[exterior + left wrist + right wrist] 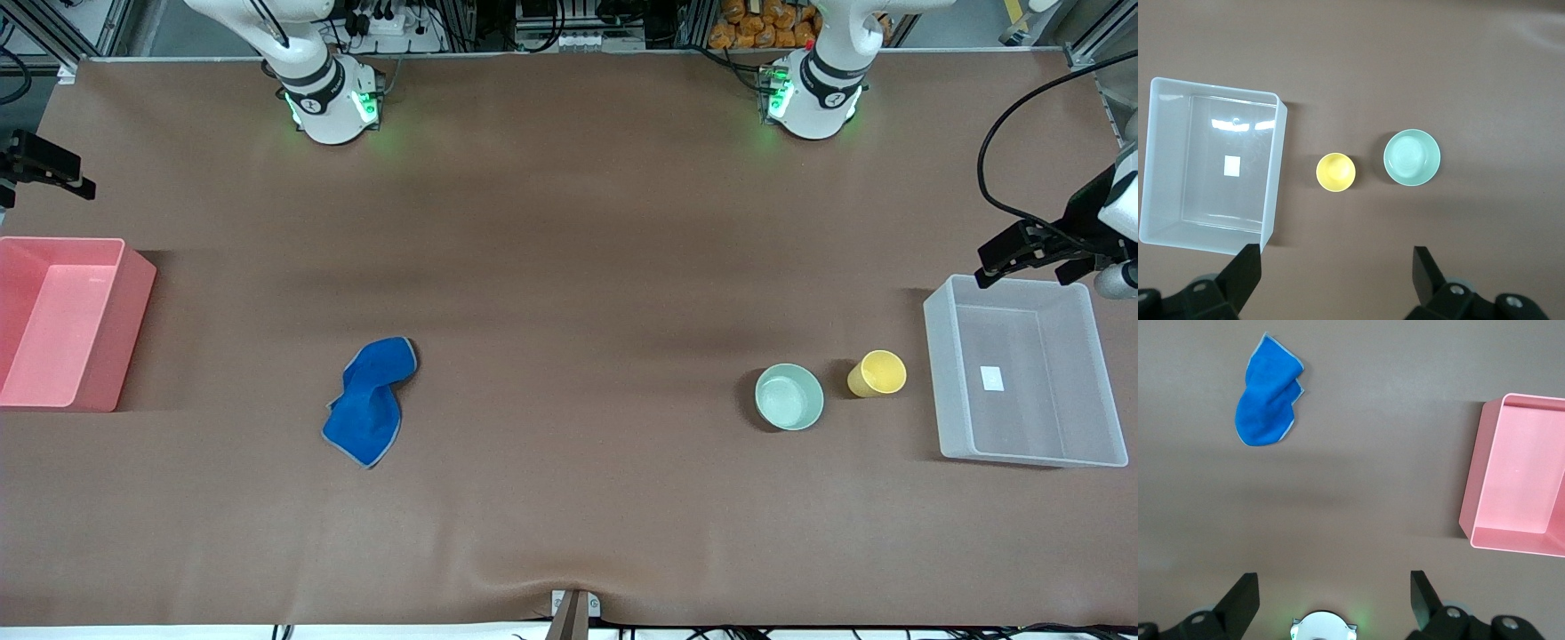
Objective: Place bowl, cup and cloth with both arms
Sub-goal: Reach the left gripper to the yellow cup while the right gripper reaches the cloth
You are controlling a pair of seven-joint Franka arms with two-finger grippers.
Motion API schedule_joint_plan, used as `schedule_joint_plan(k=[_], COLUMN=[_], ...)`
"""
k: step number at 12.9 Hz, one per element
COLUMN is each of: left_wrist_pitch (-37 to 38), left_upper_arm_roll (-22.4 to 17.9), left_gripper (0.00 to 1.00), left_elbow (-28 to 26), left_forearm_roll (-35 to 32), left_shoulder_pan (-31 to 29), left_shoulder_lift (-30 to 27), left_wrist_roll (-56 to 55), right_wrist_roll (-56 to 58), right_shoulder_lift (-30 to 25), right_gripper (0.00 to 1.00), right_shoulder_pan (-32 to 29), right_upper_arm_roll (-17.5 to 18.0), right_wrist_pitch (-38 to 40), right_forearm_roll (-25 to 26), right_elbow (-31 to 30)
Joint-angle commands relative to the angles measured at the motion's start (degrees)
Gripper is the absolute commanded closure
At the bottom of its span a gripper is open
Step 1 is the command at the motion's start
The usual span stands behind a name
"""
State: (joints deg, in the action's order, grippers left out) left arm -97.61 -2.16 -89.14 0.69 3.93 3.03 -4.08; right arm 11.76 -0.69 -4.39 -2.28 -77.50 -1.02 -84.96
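The mint-green bowl [789,396] [1412,157] stands upright toward the left arm's end of the table, with the yellow cup [877,373] [1335,172] beside it, a small gap apart. The blue cloth [370,400] [1268,403] lies crumpled on the table toward the right arm's end. My left gripper [1031,253] [1336,267] hangs high by the clear bin, open and holding nothing. Just as high, my right gripper [44,164] [1333,590] is open and empty at the pink bin's end.
A clear plastic bin [942,356] [1271,173] sits beside the cup at the left arm's end. A pink bin [124,338] [1471,487] sits at the right arm's end. The right arm's green-lit base [1321,627] shows under its gripper.
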Motion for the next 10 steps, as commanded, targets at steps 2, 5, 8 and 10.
schedule_joint_plan(k=[2,5,8,10], left_wrist_pitch=[0.84,0.84,-0.38,-2.32], left_upper_arm_roll=[-0.30,-0.30,-0.39,-0.39], left_gripper=[0.00,0.00,0.00,0.00], left_elbow=[0.46,-0.15,-0.16,-0.42], left_forearm_roll=[0.98,1.07,1.07,1.16], left_shoulder_pan=[0.02,0.02,-0.24,-1.03], left_shoulder_lift=[-0.04,1.63,7.06,9.44], left_wrist_roll=[0.92,0.48,0.65,1.10], right_wrist_roll=[0.54,0.54,0.54,0.72], right_shoulder_lift=[0.77,0.78,0.78,1.39], right_gripper=[0.00,0.00,0.00,0.00], right_shoulder_pan=[0.27,0.00,0.44,0.87], right_upper_arm_roll=[-0.01,-0.09,-0.18,-0.09], right_wrist_pitch=[0.43,0.69,0.69,0.86], right_forearm_roll=[0.49,0.49,0.49,0.49], right_elbow=[0.94,0.67,0.67,0.58])
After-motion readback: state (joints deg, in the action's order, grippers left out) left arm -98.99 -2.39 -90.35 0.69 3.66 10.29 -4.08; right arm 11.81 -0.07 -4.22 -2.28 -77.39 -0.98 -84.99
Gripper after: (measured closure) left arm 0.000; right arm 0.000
